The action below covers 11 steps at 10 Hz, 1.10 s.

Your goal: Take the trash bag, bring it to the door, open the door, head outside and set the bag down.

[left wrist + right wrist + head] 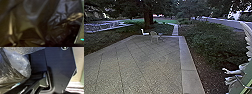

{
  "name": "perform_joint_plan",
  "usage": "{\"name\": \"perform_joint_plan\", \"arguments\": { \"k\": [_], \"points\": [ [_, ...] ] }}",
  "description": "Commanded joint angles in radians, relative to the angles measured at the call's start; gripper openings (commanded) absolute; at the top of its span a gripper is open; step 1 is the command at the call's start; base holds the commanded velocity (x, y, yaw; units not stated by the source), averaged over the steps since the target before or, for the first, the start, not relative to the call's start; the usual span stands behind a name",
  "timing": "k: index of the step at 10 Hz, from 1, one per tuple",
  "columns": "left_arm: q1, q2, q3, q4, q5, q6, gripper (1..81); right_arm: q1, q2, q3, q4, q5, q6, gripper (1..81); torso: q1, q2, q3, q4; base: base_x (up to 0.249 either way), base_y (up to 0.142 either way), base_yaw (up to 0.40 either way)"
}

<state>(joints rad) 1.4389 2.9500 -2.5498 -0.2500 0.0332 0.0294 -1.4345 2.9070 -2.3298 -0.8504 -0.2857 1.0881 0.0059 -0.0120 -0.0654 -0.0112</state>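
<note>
Plastic of the trash bag lies close to the left wrist camera, dark and creased, with dull yellowish streaks of light. The right wrist view has wrinkled dark plastic too, beside a pale, translucent, shiny bulge. Whether the robot's grasp is open or closed, on either side, I cannot tell.

In the head view, paving spreads over the lower left and centre, speckled and crossed by slanting joint lines. A smooth pale border runs along its right side, next to a strip of brown ground. At the lower right edge stands a slanted green shape, with pale, jagged forms beside it, too blurred to name.

Farther off, at the upper centre, a white chair and a duller pale chair stand near the paving's far edge. Dense shrubs fill the right of the frame. Beyond the chairs come a narrow path, a thick tree trunk and a band of green grass.
</note>
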Motion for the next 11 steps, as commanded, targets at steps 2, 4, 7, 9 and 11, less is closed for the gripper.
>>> {"name": "perform_joint_plan", "arguments": {
  "k": [2, 4, 7, 9, 11],
  "points": [
    [-0.054, -0.006, 0.008, 0.006, 0.056, 0.009, 1.0, 0.064, 0.002, 0.017, -0.007, -0.041, -0.004, 81.1, 0.001, 0.0, 0.0, 0.0, 0.098, 0.0, 0.0],
    [-0.054, -0.005, 0.006, 0.006, 0.056, 0.009, 1.0, 0.064, 0.002, 0.017, -0.007, -0.041, -0.004, 81.1, 0.0, 0.0, 0.0, 0.0, 0.098, 0.0, 0.0],
    [-0.053, -0.006, 0.006, 0.006, 0.056, 0.009, 1.0, 0.064, 0.002, 0.017, -0.004, -0.041, -0.016, 81.1, 0.0, 0.0, 0.0, 0.0, 0.098, 0.0, 0.0],
    [-0.053, -0.006, 0.006, 0.005, 0.056, 0.009, 1.0, 0.064, 0.002, 0.017, -0.004, -0.041, -0.016, 81.1, 0.0, 0.001, 0.0, 0.0, 0.098, 0.0, 0.0],
    [-0.051, -0.006, 0.006, 0.005, 0.056, 0.009, 1.0, 0.064, 0.004, 0.017, -0.004, -0.041, -0.017, 81.1, -0.002, 0.0, 0.0, 0.0, 0.098, 0.0, 0.0]
  ]
}}
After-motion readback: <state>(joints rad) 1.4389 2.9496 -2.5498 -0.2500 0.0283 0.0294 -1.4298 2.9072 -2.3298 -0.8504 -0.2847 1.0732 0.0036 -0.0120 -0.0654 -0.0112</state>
